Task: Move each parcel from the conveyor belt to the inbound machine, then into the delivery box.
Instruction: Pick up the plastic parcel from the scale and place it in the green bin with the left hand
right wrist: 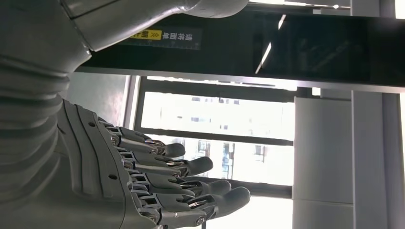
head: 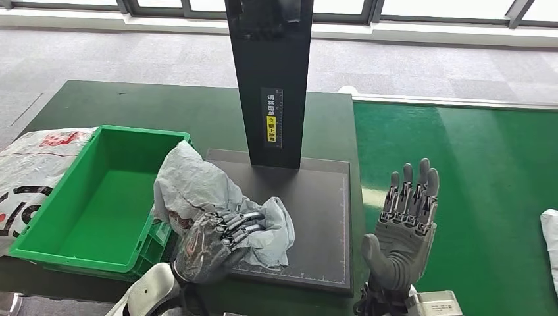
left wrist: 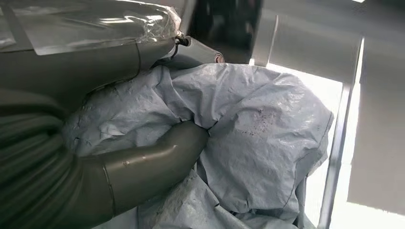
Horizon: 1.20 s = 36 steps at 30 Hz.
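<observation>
A crumpled grey plastic parcel lies half on the dark platform of the inbound machine and half over the rim of the green delivery box. My left hand grips the parcel from the near side, fingers pressed into the bag. In the left wrist view the thumb digs into the grey parcel. My right hand stands upright and open over the edge between the platform and the green conveyor belt, holding nothing; its fingers are close together.
The machine's black post rises from the back of the platform. A white printed bag lies left of the green box. Another pale parcel shows at the belt's right edge. Grey carpet and windows lie beyond.
</observation>
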Motion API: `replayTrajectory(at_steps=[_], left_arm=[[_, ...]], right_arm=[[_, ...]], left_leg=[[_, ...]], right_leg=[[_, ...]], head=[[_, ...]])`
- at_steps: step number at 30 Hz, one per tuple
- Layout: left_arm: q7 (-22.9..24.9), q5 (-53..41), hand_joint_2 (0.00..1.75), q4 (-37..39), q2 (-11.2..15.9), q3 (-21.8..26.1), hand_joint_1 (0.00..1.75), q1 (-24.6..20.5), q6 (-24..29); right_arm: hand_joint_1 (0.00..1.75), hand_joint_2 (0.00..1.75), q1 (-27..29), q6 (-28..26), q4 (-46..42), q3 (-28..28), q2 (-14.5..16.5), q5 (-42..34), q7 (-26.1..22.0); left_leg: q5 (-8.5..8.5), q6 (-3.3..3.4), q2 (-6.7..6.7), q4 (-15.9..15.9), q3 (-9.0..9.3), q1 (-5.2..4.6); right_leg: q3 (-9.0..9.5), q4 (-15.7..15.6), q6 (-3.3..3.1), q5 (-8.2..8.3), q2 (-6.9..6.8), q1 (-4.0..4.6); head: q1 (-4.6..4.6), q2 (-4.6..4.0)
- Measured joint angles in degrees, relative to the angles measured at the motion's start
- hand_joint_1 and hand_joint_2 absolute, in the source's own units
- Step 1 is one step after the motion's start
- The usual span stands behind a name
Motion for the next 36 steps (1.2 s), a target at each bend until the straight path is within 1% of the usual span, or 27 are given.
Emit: replayTrajectory(at_steps=[3, 6, 12, 19, 21, 23, 25, 27, 31, 36], left_arm=[[-2.8, 4.0, 1.75, -2.4, -1.4, 0.0, 1.75, -1.1, 5.7], [-4.4, 6.1, 1.75, -4.4, -2.6, 0.0, 1.75, -2.1, 8.7], [-6.4, 9.4, 1.75, -6.2, -3.0, 0.0, 1.75, -3.0, 11.3], [-7.2, 10.8, 1.75, -6.5, -3.0, 0.0, 1.75, -3.8, 12.1], [-6.5, 10.5, 1.75, -6.5, -3.0, 0.0, 1.75, -4.0, 12.5], [-4.2, 9.7, 1.75, -5.9, -2.9, 0.5, 1.75, -4.9, 12.8], [-1.5, 9.6, 1.75, -4.1, -2.7, 2.2, 1.75, -6.7, 12.9], [-0.1, 10.5, 1.75, -1.0, -2.5, 4.8, 1.75, -8.9, 12.7], [0.7, 11.7, 1.75, 4.6, -2.1, 9.2, 1.75, -11.9, 12.5], [0.8, 11.8, 1.75, 7.7, -1.9, 11.3, 1.75, -13.1, 12.5]], right_arm=[[0.0, 1.75, 0.2, -0.3, -0.7, 0.0, 0.0, 0.2, 0.0], [0.0, 1.75, 0.3, -0.3, -1.3, 0.0, 0.0, 0.6, 0.0], [0.0, 1.75, 1.1, -0.3, -2.3, 0.0, 0.0, 1.1, 0.0], [0.0, 1.75, 1.8, -0.3, -3.1, 0.0, 0.0, 1.6, 0.0], [0.0, 1.75, 1.9, -0.3, -3.2, 0.0, 0.0, 1.7, 0.0], [0.0, 1.75, 1.9, -0.3, -3.2, 0.1, 0.0, 1.7, 0.0], [0.0, 1.75, 2.0, -0.3, -3.2, 0.2, 0.0, 1.6, 0.0], [0.0, 1.75, 2.0, -0.3, -3.2, 0.3, 0.0, 1.6, 0.0], [0.0, 1.75, 2.1, -0.3, -3.2, 0.6, 0.0, 1.5, 0.0], [0.0, 1.75, 2.2, -0.3, -3.2, 1.0, 0.0, 1.5, 0.0]], left_leg=[[-0.02, 0.03, 0.0, 0.0, -0.01, 0.01], [-0.02, 0.03, 0.0, 0.0, -0.03, 0.01], [-0.02, 0.03, 0.02, 0.0, -0.03, 0.02], [-0.02, 0.03, 0.02, 0.0, -0.03, 0.01], [-0.02, 0.03, 0.02, 0.0, -0.03, 0.01], [-0.01, 0.04, 0.0, 0.0, -0.04, 0.01], [0.0, 0.04, -0.01, 0.0, -0.04, 0.01], [0.03, 0.03, 0.01, 0.0, -0.03, 0.03], [0.08, 0.02, 0.04, 0.0, -0.03, 0.06], [0.08, 0.03, 0.05, 0.0, -0.09, 0.06]], right_leg=[[-0.04, 0.0, 0.0, -0.02, 0.0, -0.03], [-0.05, 0.0, 0.0, -0.03, 0.0, -0.02], [-0.06, 0.0, 0.0, -0.03, 0.0, -0.02], [-0.05, 0.0, 0.0, -0.03, 0.0, -0.01], [-0.06, 0.0, 0.0, -0.03, 0.0, -0.02], [-0.05, 0.0, 0.0, -0.03, -0.01, -0.02], [-0.05, 0.0, 0.0, -0.03, -0.02, -0.02], [-0.05, 0.0, 0.0, -0.02, -0.01, -0.01], [-0.06, 0.1, -0.01, 0.0, 0.01, -0.01], [-0.08, 0.1, -0.02, 0.0, 0.03, -0.01]], head=[[0.0, 0.0], [0.0, 0.0], [0.01, 0.0], [0.0, 0.0], [0.0, 0.0], [0.0, 0.0], [0.01, 0.0], [0.0, 0.0], [0.01, 0.0], [0.01, 0.0]])
